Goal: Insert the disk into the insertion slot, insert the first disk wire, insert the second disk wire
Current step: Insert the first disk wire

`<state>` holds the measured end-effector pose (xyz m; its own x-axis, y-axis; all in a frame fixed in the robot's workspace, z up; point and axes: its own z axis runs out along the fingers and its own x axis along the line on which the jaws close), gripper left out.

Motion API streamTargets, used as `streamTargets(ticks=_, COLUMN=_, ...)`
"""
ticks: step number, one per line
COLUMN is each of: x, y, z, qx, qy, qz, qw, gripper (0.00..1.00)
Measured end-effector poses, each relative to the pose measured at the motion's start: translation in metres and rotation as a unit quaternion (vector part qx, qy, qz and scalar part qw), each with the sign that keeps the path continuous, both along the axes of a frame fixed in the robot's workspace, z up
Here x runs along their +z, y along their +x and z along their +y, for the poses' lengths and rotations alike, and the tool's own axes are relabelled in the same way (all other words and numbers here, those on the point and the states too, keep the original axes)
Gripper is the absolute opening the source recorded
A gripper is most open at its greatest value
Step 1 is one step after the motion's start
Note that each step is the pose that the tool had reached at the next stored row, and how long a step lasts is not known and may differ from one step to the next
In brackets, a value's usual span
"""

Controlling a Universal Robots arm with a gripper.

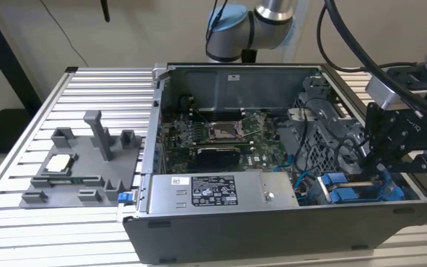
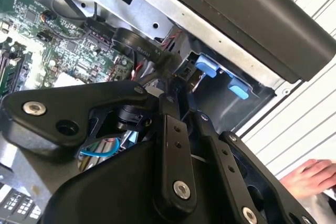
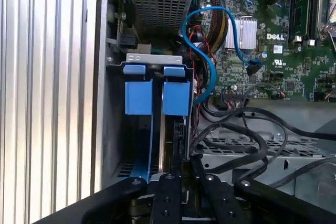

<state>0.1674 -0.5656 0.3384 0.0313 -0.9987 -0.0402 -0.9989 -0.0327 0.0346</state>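
the grey-and-blue robot arm (image 1: 258,25) is bent over from the far side and angled down at the exterior view's right. the black gripper (image 1: 382,175) is held, fingers downward, inside the near right corner of the open dark grey computer case (image 1: 273,233). in both wrist views the gripper (image 3: 184,165) (image 2: 169,97) is seen with its fingers drawn close together, with hardly any gap between them. whether a plug of the black cables (image 3: 252,140) is pinched there cannot be told.

the silver-grey disk in its bright blue plastic carrier frame (image 3: 176,98) is seated in the grey metal insertion slot (image 3: 114,129), and its two blue tabs are shown side by side. in the exterior view the disk (image 1: 347,193) is found just below the fingertips and slightly to that view's left. whether it is touched cannot be judged.

a thin blue cable (image 3: 202,61) is looped from beside the slot toward the green motherboard (image 3: 273,61). the grey power supply box with a white sticker (image 1: 221,192) is set along the case's near wall, to the exterior view's left of the slot. a person's hand (image 2: 310,178) is seen outside the case, by the ribbed aluminium table (image 1: 87,89).
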Motion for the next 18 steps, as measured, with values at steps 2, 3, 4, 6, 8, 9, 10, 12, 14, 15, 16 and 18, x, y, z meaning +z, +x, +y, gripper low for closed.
streamTargets(ticks=2, x=-0.0003, y=0.0, z=0.0, qx=0.0, qy=-0.0001, qz=0.0, qw=1.0, gripper=0.19)
streamTargets(ticks=3, x=-0.0008, y=0.0001, z=0.0001, qx=0.0, qy=0.0, qz=0.0, qw=1.0, gripper=0.19)
streamTargets(ticks=4, x=-0.0011, y=0.0002, z=0.0001, qx=0.0, qy=-0.0001, qz=0.0, qw=1.0, gripper=0.19)
streamTargets(ticks=6, x=-0.0014, y=0.0003, z=0.0, qx=0.0, qy=-0.0001, qz=0.0, qw=1.0, gripper=0.19)
streamTargets(ticks=8, x=-0.0015, y=0.0004, z=-0.0001, qx=-0.001, qy=-0.0001, qz=0.0, qw=1.0, gripper=0.19)
streamTargets(ticks=9, x=-0.0015, y=0.0004, z=-0.0001, qx=-0.002, qy=-0.0001, qz=0.0, qw=1.0, gripper=0.19)
streamTargets(ticks=10, x=-0.0015, y=0.0004, z=-0.0002, qx=-0.003, qy=0.0, qz=0.0, qw=1.0, gripper=0.19)
streamTargets(ticks=12, x=0.0, y=0.0003, z=-0.0003, qx=-0.006, qy=0.0001, qz=0.0, qw=1.0, gripper=0.19)
streamTargets(ticks=14, x=0.0021, y=0.0004, z=-0.0004, qx=-0.009, qy=0.0, qz=0.0, qw=1.0, gripper=0.19)
streamTargets(ticks=15, x=0.0023, y=0.0004, z=-0.0005, qx=-0.012, qy=0.0, qz=0.0, qw=0.9999, gripper=0.19)
streamTargets(ticks=16, x=0.0023, y=0.0004, z=-0.0005, qx=-0.015, qy=0.0, qz=0.0, qw=0.9999, gripper=0.19)
streamTargets(ticks=18, x=0.0021, y=0.0004, z=-0.0006, qx=-0.023, qy=-0.0001, qz=0.0, qw=0.9997, gripper=0.19)
